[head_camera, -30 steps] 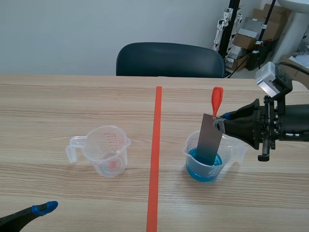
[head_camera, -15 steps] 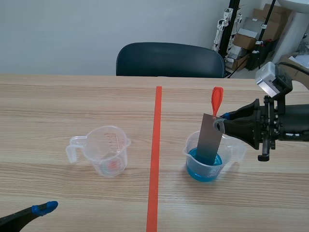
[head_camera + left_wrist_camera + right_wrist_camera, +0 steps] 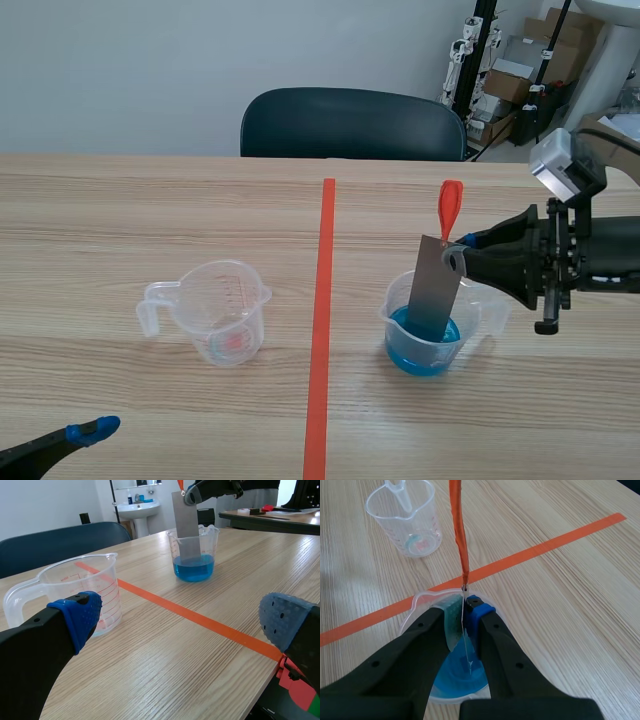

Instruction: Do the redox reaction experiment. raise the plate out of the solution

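1. We find the left claw (image 3: 181, 622) low over the near left of the bench (image 3: 150, 675). Its fingers are spread wide, nothing is between them, and it is well apart from the task's things.
2. An empty clear measuring cup (image 3: 218, 312) stands left of the tape line.
3. Right of the line, a second clear cup (image 3: 392, 312) holds the blue solution (image 3: 420, 358).
4. The grey plate (image 3: 433, 290) stands in that cup with its lower end submerged. Its long axis is near upright, with the top leaning slightly toward the right arm. An orange strap (image 3: 449, 208) rises from its top.
5. The right claw (image 3: 457, 257) comes in level from the right and pinches the plate's upper edge.
6. We judge that the lift should run straight up along the plate's long axis, clear of the cup rim. The right arm is placed for it.
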Motion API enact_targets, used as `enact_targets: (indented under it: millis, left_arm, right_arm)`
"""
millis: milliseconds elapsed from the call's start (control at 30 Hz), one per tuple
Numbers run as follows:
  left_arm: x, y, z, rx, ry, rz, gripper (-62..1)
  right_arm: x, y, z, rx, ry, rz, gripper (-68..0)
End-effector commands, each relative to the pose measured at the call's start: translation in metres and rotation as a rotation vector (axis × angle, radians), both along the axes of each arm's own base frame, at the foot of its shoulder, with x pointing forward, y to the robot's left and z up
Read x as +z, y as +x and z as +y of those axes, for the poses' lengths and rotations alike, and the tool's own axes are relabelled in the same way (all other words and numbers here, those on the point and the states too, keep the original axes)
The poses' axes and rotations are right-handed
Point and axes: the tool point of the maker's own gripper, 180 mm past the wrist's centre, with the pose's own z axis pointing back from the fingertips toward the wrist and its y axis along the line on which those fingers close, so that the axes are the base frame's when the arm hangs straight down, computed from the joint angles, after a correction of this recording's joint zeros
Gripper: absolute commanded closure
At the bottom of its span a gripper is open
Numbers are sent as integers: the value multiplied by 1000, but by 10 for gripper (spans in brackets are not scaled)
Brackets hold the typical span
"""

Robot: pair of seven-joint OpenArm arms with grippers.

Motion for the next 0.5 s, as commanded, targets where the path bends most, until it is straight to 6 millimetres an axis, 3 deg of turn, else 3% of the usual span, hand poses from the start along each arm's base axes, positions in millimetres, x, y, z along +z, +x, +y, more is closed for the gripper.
enact_targets:
  millis: [0, 467]
  left_arm:
    - [12, 0, 0, 1, -45, -44, -623]
    - [12, 0, 0, 1, -45, -44, -623]
  right_arm:
    - [10, 2, -7, -1, 8, -22, -6]
    - [30, -1, -7, 26, 31, -65, -6]
